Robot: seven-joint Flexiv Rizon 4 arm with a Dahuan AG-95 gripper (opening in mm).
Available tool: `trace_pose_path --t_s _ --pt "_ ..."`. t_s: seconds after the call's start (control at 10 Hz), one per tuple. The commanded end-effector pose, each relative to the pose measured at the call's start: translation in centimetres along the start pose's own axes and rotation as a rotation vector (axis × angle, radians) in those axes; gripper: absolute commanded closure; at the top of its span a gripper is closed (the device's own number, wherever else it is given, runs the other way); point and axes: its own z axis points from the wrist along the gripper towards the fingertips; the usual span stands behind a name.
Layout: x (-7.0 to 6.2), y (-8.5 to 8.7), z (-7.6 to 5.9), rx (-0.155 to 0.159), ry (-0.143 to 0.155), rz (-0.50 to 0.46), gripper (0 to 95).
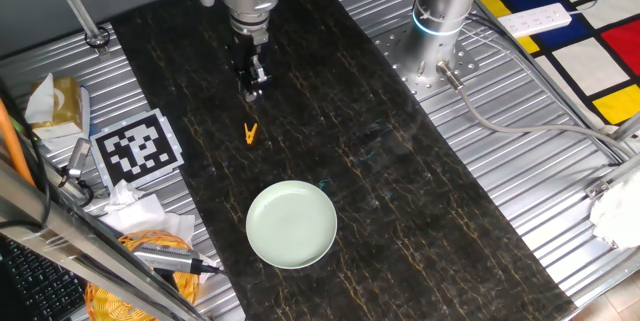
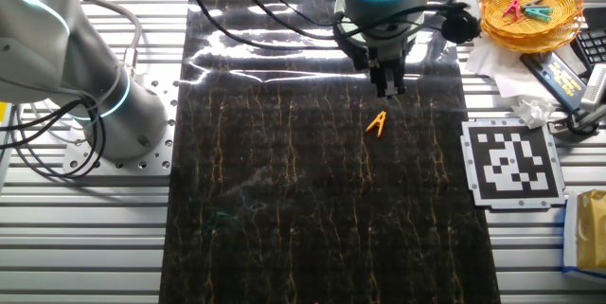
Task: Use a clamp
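The clamp (image 1: 250,133) is a tiny orange-yellow clip lying on the dark marble mat, also in the other fixed view (image 2: 377,123). My gripper (image 1: 253,89) hangs just behind the clamp, well above the mat, and holds nothing. Its dark fingers stand a narrow gap apart. In the other fixed view the gripper (image 2: 389,88) appears just above and slightly right of the clamp. A pale green plate (image 1: 291,224) sits on the mat nearer the front, apart from both.
My own arm's base (image 1: 440,11) stands at the mat's far right, also in the other view (image 2: 104,105). A tag card (image 1: 137,147) lies left of the mat. A basket with clips (image 2: 530,6), tissues and tools crowd that side.
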Motion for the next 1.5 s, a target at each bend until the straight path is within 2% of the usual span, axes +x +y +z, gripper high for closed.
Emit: trace_pose_path --t_s 0.1,0.4,0.6,0.7,0.9,1.5 --pt "0.0 0.0 -0.1 -0.008 0.0 -0.017 95.0" --pt "0.0 0.0 -0.1 -0.012 -0.006 -0.057 95.0" --pt "0.1 0.0 0.0 -0.02 -0.004 -0.072 95.0" --pt "0.1 0.0 0.0 -0.034 -0.009 -0.084 95.0" --pt "0.1 0.0 0.1 -0.037 -0.014 -0.091 95.0" --pt "0.3 -0.3 1.3 -0.038 -0.036 -0.171 95.0"
